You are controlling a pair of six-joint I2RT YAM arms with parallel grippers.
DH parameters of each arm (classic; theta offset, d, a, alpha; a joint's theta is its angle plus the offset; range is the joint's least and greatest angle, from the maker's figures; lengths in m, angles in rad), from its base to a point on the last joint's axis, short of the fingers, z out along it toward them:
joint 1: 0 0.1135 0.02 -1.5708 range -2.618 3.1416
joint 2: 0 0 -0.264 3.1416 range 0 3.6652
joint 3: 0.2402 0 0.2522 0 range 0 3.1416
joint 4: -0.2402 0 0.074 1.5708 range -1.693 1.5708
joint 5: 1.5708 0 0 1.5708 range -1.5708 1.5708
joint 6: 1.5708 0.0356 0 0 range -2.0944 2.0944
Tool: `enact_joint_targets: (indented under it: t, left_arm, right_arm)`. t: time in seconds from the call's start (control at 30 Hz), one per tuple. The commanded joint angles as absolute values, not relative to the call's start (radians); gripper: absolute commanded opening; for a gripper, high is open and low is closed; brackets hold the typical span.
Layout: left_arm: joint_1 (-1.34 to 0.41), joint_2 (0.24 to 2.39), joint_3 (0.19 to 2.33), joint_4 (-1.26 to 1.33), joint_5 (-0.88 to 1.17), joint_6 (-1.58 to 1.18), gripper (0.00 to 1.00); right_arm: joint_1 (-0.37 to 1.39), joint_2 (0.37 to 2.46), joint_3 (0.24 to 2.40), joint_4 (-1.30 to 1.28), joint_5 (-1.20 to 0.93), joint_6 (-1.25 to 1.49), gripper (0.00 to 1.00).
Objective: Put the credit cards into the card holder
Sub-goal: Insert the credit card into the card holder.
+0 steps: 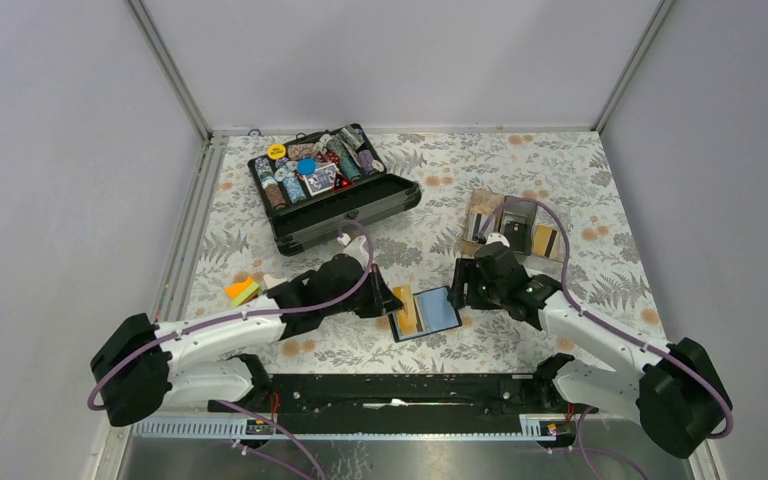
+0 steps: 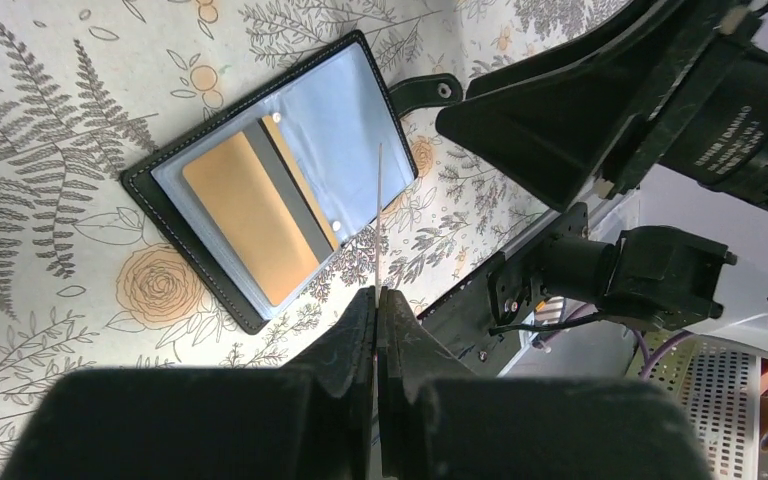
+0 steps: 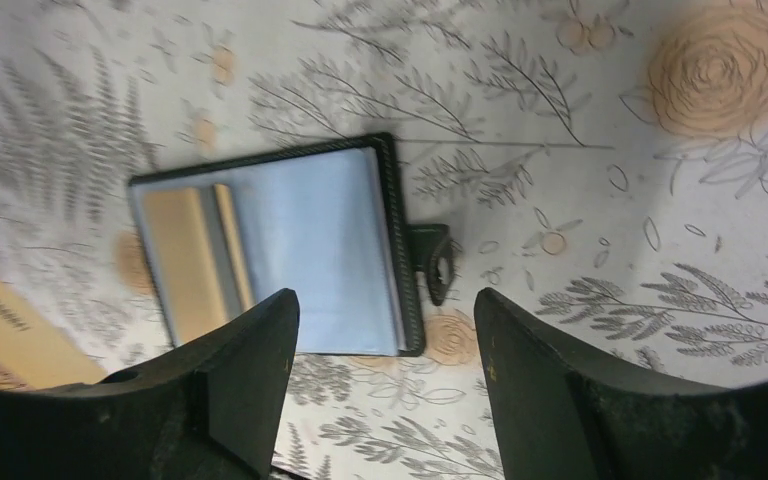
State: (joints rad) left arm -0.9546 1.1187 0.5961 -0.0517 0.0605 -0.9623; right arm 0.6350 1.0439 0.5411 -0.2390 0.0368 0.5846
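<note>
The card holder (image 1: 440, 309) lies open on the floral table, its blue-grey pockets (image 2: 350, 100) facing up. A tan card with a dark stripe (image 2: 250, 215) sits in its left pocket (image 3: 185, 260). My left gripper (image 2: 378, 300) is shut on a thin credit card (image 2: 378, 220), seen edge-on and standing just over the holder's near edge. My right gripper (image 3: 385, 310) hangs open above the holder's (image 3: 310, 240) right side, with nothing between its fingers. A yellow-tan card (image 3: 0, 325) shows at the lower left of the right wrist view, by my left gripper (image 1: 392, 300).
A large black chip case (image 1: 335, 185) stands open at the back left. A clear tray (image 1: 515, 225) with more cards sits behind my right gripper (image 1: 463, 288). Orange and green notes (image 1: 243, 290) lie at the left. The holder's strap tab (image 3: 438, 262) sticks out to its right.
</note>
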Motion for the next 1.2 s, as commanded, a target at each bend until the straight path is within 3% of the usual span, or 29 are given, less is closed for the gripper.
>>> enact_joint_targets:
  t: [0.0,0.27,0.4,0.57,0.93,1.0,1.17]
  left_arm:
    - [-0.961,1.160,0.600,0.083,0.097,-1.018,0.00]
    - [-0.973,1.306,0.570,0.254,0.104,-1.095,0.00]
    - [-0.980,1.350,0.572,0.262,0.075,-1.118,0.00]
    - [-0.985,1.383,0.558,0.304,0.058,-1.147,0.00]
    - [-0.986,1.428,0.548,0.282,0.030,-1.158,0.00]
    - [-0.985,1.442,0.552,0.284,0.038,-1.158,0.00]
    - [-0.984,1.471,0.551,0.313,0.048,-1.170,0.00]
  right_arm:
    - [0.641,1.094,0.587,-0.311,0.091,0.523,0.71]
    - [0.641,1.137,0.550,-0.271,0.123,0.525,0.64]
    - [0.641,1.157,0.542,-0.240,0.154,0.526,0.51]
    - [0.640,1.195,0.548,-0.213,0.162,0.522,0.49]
    - [0.640,1.212,0.537,-0.209,0.194,0.525,0.05]
    - [0.641,1.213,0.537,-0.209,0.193,0.528,0.00]
    - [0.641,1.222,0.541,-0.210,0.193,0.529,0.00]
